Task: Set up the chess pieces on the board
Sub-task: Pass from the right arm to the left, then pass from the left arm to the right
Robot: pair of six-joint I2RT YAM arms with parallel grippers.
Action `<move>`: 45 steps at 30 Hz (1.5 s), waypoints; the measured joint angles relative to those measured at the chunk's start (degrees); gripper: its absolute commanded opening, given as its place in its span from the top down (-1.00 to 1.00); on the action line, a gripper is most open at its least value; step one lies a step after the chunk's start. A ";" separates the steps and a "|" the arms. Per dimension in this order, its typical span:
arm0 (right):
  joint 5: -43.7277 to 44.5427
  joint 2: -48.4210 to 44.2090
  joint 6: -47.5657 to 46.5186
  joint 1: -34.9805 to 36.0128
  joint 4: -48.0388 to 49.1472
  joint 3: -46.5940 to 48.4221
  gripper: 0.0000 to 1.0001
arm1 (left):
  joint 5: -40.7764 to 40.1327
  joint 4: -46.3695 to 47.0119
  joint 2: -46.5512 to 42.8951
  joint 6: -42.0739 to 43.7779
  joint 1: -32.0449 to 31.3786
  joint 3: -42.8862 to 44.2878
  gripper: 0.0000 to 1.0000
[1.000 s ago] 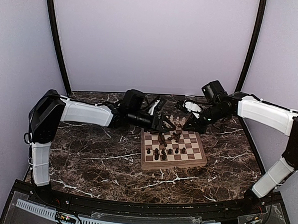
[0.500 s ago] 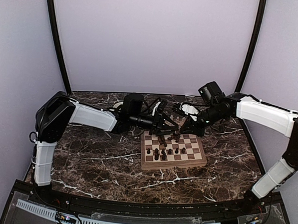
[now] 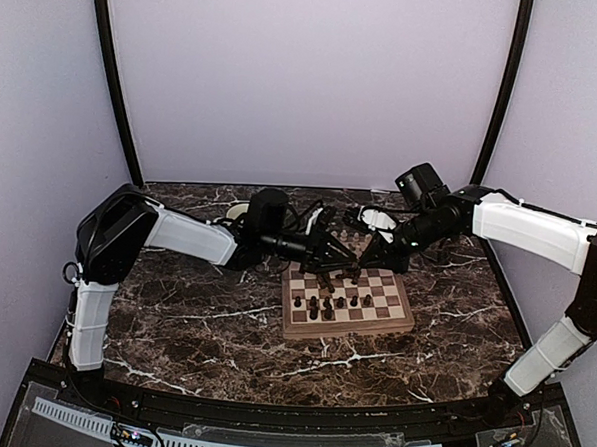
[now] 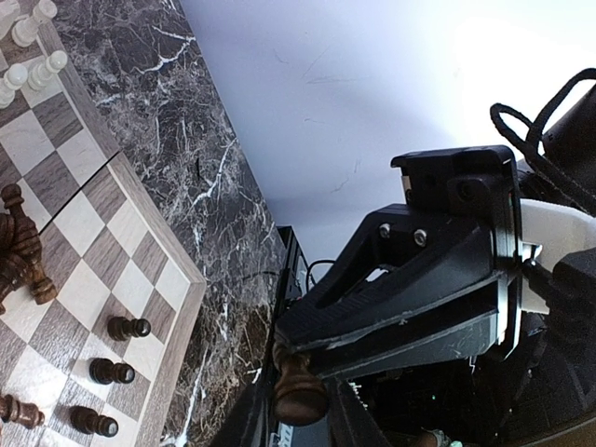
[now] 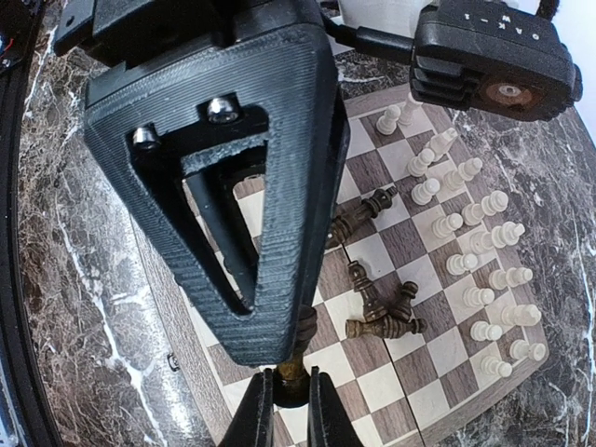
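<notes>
On a dark brown white-veined marble tabletop (image 3: 173,317) walled by plain lilac panels (image 3: 306,84), the left gripper (image 4: 298,414) closes around, and the right gripper (image 5: 291,402) pinches, one dark brown turned wooden chess piece (image 4: 298,393) above the far rows of the small chequered wooden chessboard (image 3: 348,329).

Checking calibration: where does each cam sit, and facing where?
Top: high behind the robot, looks down at board; left arm, right arm show.
Left wrist: on left arm, looks sideways across board; left pincer at bottom, right pincer ahead.
Right wrist: on right arm, looks down onto board; right pincer at bottom, left pincer ahead.
Shared: wrist views both show the dark piece between pincers.
</notes>
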 measured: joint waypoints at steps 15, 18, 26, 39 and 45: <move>-3.10 -0.92 1.16 -2.16 -1.05 0.52 0.40 | 0.33 4.17 0.35 -1.33 0.04 -0.39 0.88; -11.54 -2.67 5.20 -9.68 -0.94 1.73 0.32 | -0.70 7.06 0.33 -1.36 0.04 -1.42 0.87; -33.66 -3.85 26.71 -22.08 13.68 -2.67 0.16 | -9.31 13.25 -1.66 1.70 0.00 -5.35 0.86; -48.26 0.61 56.96 -18.51 36.89 -8.85 0.09 | -16.26 24.76 -3.69 3.45 -0.96 -5.92 0.85; -49.62 2.51 60.46 -16.11 40.74 -8.44 0.11 | -16.04 24.92 -3.69 3.91 -1.60 -4.85 0.85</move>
